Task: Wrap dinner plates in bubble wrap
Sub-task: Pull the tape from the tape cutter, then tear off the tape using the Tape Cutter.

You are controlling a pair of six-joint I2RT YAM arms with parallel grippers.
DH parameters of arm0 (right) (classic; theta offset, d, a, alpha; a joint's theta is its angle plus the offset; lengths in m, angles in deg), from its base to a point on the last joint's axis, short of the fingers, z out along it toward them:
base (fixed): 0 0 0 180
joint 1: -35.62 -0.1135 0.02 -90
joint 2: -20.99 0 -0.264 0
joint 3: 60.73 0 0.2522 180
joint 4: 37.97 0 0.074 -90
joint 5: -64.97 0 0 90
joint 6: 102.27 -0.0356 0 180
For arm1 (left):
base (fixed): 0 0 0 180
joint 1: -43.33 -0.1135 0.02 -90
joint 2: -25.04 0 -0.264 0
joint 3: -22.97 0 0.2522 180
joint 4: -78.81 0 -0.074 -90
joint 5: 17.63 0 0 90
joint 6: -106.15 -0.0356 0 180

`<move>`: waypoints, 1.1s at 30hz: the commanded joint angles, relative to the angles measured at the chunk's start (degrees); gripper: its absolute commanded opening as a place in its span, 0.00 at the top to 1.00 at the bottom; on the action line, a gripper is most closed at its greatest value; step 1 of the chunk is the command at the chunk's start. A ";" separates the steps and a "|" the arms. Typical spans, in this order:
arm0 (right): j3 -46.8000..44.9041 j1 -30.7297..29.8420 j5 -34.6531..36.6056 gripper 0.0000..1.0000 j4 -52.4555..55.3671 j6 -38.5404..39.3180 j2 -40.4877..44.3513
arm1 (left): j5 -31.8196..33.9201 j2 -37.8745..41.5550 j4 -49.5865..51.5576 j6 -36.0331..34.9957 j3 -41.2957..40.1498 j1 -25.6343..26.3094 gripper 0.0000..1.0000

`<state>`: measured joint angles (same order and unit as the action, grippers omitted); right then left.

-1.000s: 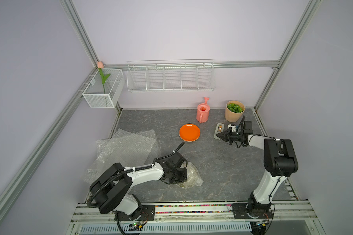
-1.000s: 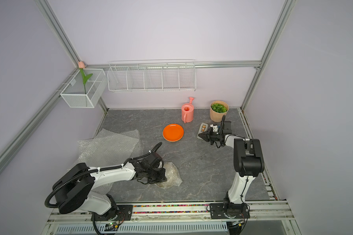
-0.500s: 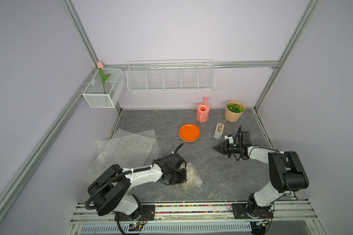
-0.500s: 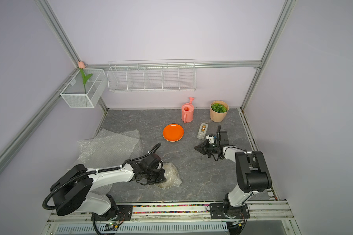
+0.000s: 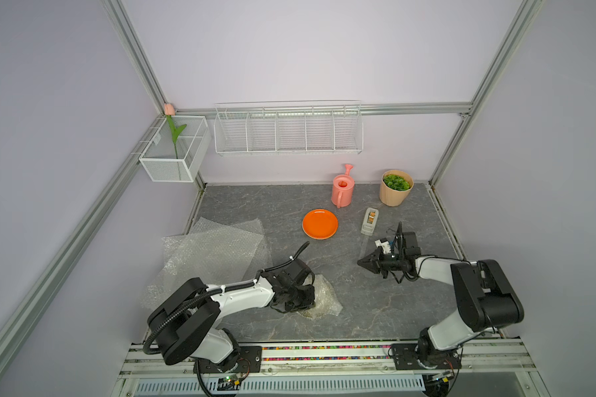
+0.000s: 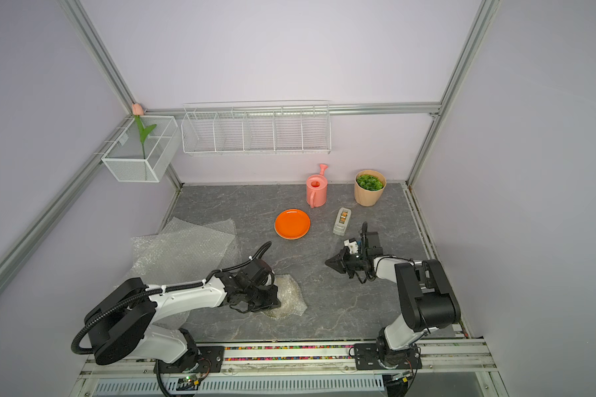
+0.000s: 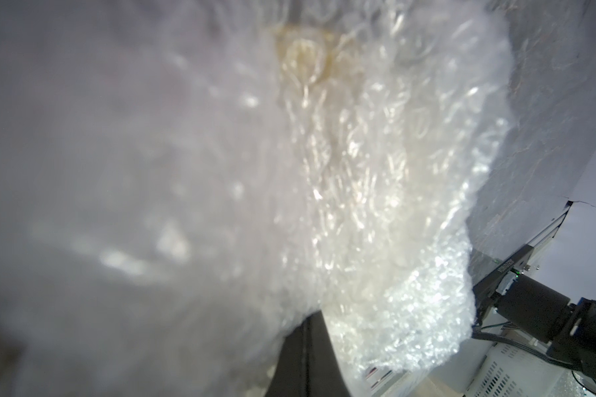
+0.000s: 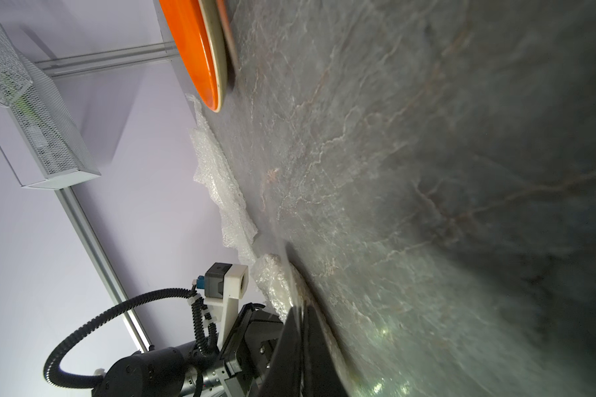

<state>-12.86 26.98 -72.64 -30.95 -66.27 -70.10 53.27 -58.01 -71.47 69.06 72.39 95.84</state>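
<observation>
Nearest, the left tool (image 5: 295, 300) stays down on a bubble-wrap bundle (image 5: 326, 297) at the front of the surface (image 5: 393, 309), jaws together. A yellowish plate tint shows through the wrap in the left wrist view; whether a fold is pinched I cannot tell.

Further in, the right tool (image 5: 361, 263) has drawn back from the tape dispenser (image 5: 370, 221), where it was a second ago. It now points low toward the bundle, jaws closed. A faint clear strip seems to trail from the dispenser toward it, but it is too thin to be sure. I judge that taping this bundle shut is the step in hand.

To the left lie spare bubble wrap sheets (image 5: 217, 251). Beyond, the orange plate (image 5: 320, 223) sits bare, not yet wrapped.
</observation>
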 commanded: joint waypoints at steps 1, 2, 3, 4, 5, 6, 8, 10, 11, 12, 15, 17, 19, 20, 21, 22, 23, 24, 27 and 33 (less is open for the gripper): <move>-2.43 -1.54 -0.90 0.93 0.63 0.38 -0.27 | 1.71 -1.58 5.83 0.66 -2.96 0.21 1.00; -2.64 -1.79 -1.02 0.93 0.19 0.38 -1.04 | 1.65 -1.65 5.71 0.72 -3.03 0.22 1.00; -2.89 -2.18 -1.56 0.93 -0.51 0.38 -2.15 | 1.60 -1.68 5.49 0.73 -3.05 0.28 1.00; -3.19 -2.57 -2.09 0.90 -1.23 0.10 -3.19 | 1.62 -1.85 5.48 0.71 -2.98 0.30 1.00; -3.66 -2.78 -2.30 0.84 -1.82 -0.33 -3.77 | 1.56 -2.04 5.48 0.71 -2.96 0.26 1.00; -4.20 -3.57 -2.11 0.79 -2.07 -0.68 -3.79 | 1.56 -2.19 5.44 0.74 -2.96 0.25 1.00; -5.46 -5.35 -1.08 0.71 -1.51 -1.06 -2.16 | 1.49 -2.36 5.39 0.71 -3.03 0.24 1.00; -6.45 -5.77 -0.59 0.68 -0.08 -1.26 0.53 | 1.47 -2.34 5.37 0.80 -3.13 0.24 1.00; -6.60 -5.64 -0.55 0.67 1.02 -1.09 2.11 | 1.49 -2.32 5.31 0.95 -3.14 0.30 1.00; -6.44 -5.39 -0.47 0.66 2.45 -0.61 3.42 | 1.44 -2.29 5.30 0.89 -3.14 0.25 1.00; -3.81 -3.50 1.24 0.59 9.85 3.86 8.27 | 1.48 -2.30 5.48 0.90 -2.97 0.27 1.00; -0.87 0.39 2.84 0.51 14.71 8.13 10.12 | 1.47 -2.37 5.48 0.89 -2.80 0.28 1.00; 2.16 4.53 3.36 0.42 16.54 11.77 9.65 | 1.34 -2.40 5.52 0.80 -2.70 0.25 1.00; 3.40 6.18 3.21 0.39 16.19 12.88 8.60 | 1.30 -2.50 5.48 0.72 -2.62 0.22 1.00; 5.10 7.91 2.84 0.34 15.30 14.02 6.83 | 1.29 -2.59 5.57 0.67 -2.53 0.23 1.00; 7.00 9.19 2.58 0.29 14.55 14.91 4.60 | 1.26 -2.63 5.64 0.56 -2.52 0.23 1.00; 8.52 10.10 2.41 0.28 13.49 15.45 2.56 | 1.22 -2.61 5.78 0.42 -2.44 0.27 1.00; 10.20 10.79 1.91 0.28 11.78 16.11 -0.05 | 1.28 -2.51 5.91 0.41 -2.39 0.27 1.00; 14.06 11.20 0.53 0.29 4.56 15.35 -7.21 | 1.03 -2.71 5.83 0.43 -2.39 0.24 1.00; 20.08 10.52 -2.45 0.39 -8.05 10.29 -19.26 | 0.90 -3.04 6.26 0.19 -1.82 0.22 1.00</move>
<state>5.06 37.99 -72.60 -31.08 -54.27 -86.56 52.97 -58.12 -71.95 69.08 72.21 95.82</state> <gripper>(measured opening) 0.620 0.047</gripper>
